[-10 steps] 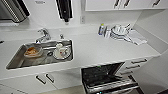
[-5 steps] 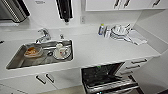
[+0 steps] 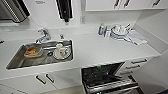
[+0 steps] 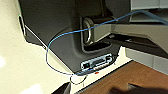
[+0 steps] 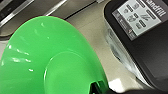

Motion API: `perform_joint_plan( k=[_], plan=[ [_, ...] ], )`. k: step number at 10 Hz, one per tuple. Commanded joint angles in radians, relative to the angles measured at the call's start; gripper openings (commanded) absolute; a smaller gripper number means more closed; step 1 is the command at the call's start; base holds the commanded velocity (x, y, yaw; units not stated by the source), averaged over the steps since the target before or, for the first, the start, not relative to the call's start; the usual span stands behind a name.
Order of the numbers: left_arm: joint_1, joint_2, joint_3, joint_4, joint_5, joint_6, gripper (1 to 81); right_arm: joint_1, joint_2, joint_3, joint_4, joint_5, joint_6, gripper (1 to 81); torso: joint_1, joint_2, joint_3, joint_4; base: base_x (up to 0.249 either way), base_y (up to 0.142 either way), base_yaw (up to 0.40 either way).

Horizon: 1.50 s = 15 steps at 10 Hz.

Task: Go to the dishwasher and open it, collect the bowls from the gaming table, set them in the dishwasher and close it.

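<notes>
One bright green plastic bowl point(image 5: 50, 62) looms close to the right wrist cam, w/ a dark bit of the right tool point(image 5: 98, 87) at its rim; can't tell if it's clamped or loose. Left tool: can't tell either. From the head cam, the stainless-front dishwasher point(image 3: 108, 78) sits open under the white counter point(image 3: 100, 50), door down, dark wire rack showing. Steel sink point(image 3: 40, 53) holds a whitish bowl with orange food point(image 3: 32, 51) and white cup point(image 3: 60, 48). White dishes point(image 3: 120, 31) are stacked near the back corner.
</notes>
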Motion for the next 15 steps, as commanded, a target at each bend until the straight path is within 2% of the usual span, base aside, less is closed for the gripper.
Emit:
perform_joint_plan(
  k=[1, 4, 6, 8, 9, 10, 12, 15],
  plan=[
    [0.093, 0.142, -0.191, 0.073, 0.009, 0.005, 81.1, 0.198, -0.15, 0.115, -0.002, -0.151, 0.023, 1.0, 0.0, 0.0, 0.0, 0.0, 0.0, 0.0, 0.0],
    [0.145, 0.212, -0.268, 0.078, -0.008, 0.004, 81.1, 0.37, -0.157, 0.171, -0.004, -0.262, 0.073, 1.0, 0.0, 0.0, 0.0, 0.0, 0.0, 0.0, 0.0],
    [0.19, 0.261, -0.322, 0.081, -0.074, 0.004, 81.1, 0.492, -0.151, 0.207, -0.004, -0.341, 0.097, 1.0, 0.0, 0.0, 0.0, 0.0, 0.0, 0.0, 0.0],
    [0.231, 0.331, -0.411, 0.084, -0.076, 0.004, 81.1, 0.624, -0.13, 0.238, -0.002, -0.445, 0.118, 1.0, 0.0, 0.0, 0.0, 0.0, 0.0, 0.0, 0.0],
    [0.248, 0.368, -0.463, 0.092, -0.076, 0.005, 81.1, 0.687, -0.119, 0.246, -0.002, -0.487, 0.138, 1.0, 0.0, 0.0, 0.0, 0.0, 0.0, 0.0, 0.0],
    [0.262, 0.411, -0.517, 0.135, -0.076, 0.004, 81.1, 0.736, -0.104, 0.255, -0.002, -0.525, 0.151, 1.0, 0.0, 0.0, 0.0, 0.0, 0.0, 0.0, 0.0],
    [0.282, 0.46, -0.561, 0.15, -0.073, 0.004, 81.1, 0.786, -0.044, 0.249, -0.002, -0.564, 0.163, 1.0, 0.0, 0.0, 0.0, 0.0, 0.0, 0.0, 0.0],
    [0.305, 0.486, -0.563, 0.161, -0.065, 0.004, 81.1, 0.792, 0.085, 0.172, -0.002, -0.572, 0.174, 1.0, 0.0, 0.0, 0.0, 0.0, 0.0, 0.0, 0.0]
  ],
)
